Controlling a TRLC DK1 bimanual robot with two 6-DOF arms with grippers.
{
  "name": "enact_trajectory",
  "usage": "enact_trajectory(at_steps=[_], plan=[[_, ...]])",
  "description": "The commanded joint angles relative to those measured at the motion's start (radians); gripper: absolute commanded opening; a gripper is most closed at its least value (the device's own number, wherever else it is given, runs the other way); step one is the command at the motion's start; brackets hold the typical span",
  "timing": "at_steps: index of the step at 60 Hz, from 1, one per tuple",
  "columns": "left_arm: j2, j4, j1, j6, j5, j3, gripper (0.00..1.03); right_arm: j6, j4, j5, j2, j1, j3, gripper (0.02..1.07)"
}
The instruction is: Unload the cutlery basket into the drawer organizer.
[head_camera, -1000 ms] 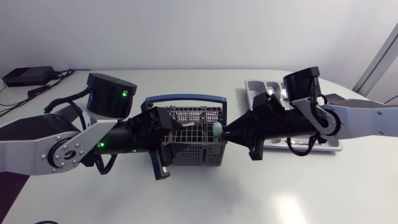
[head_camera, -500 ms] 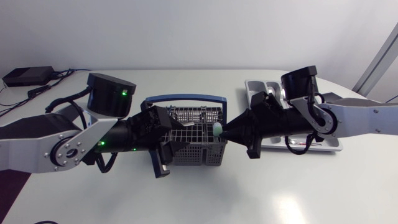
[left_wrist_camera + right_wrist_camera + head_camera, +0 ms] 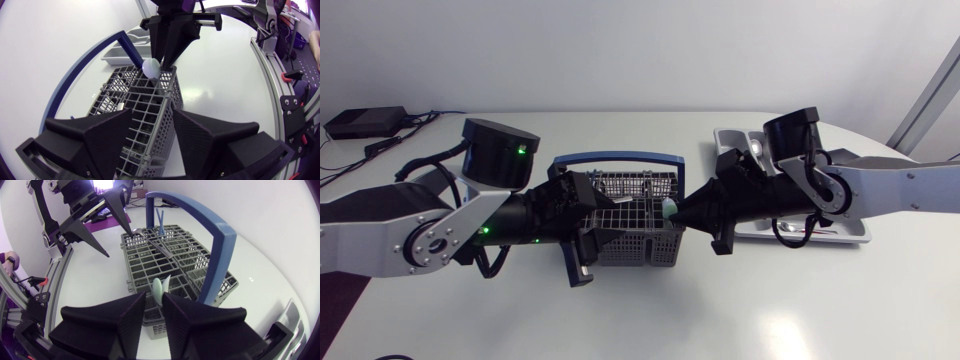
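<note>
The right gripper (image 3: 154, 295) is pinching the rounded tip of a pale green plastic utensil (image 3: 151, 67) standing in the nearest end of the grey mesh cutlery basket (image 3: 640, 250), while the left gripper (image 3: 152, 112) is clamping the opposite end between its 2 fingers. So shallow a pinch is risking a slip, or a snag in the mesh, short of the grey plastic drawer organizer (image 3: 730, 140).
</note>
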Motion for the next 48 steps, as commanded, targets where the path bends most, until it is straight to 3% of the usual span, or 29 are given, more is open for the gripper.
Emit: enact_trajectory(at_steps=[1, 12, 48], plan=[[0.017, 0.008, 0.009, 0.021, 0.006, -0.009, 0.66, 0.014, 0.005, 0.004, 0.016, 0.005, 0.014, 0.26], [0.017, 0.008, 0.007, 0.021, 0.006, -0.011, 0.66, 0.012, 0.002, -0.002, 0.016, 0.005, 0.011, 0.2], [0.018, 0.008, 0.006, 0.021, 0.006, -0.014, 0.66, 0.012, -0.047, -0.046, -0.047, -0.019, 0.026, 0.19]])
